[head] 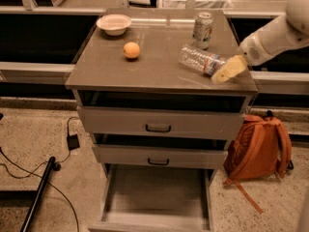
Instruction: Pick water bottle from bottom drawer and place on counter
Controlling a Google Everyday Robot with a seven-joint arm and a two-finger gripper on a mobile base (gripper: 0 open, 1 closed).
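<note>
The water bottle (199, 59) lies on its side on the counter (154, 69), right of the middle, just in front of the white-green can (203, 30). My gripper (228, 70) is low over the counter's right front corner, at the bottle's right end, on the white arm that comes in from the upper right. I cannot tell whether it touches the bottle. The bottom drawer (154, 192) is pulled out below, and its grey floor is bare.
An orange (131, 50) and a white bowl (114, 23) sit on the left part of the counter. The two upper drawers (158, 124) are slightly ajar. An orange backpack (258, 146) leans at the cabinet's right. Cables (43, 170) lie on the floor at left.
</note>
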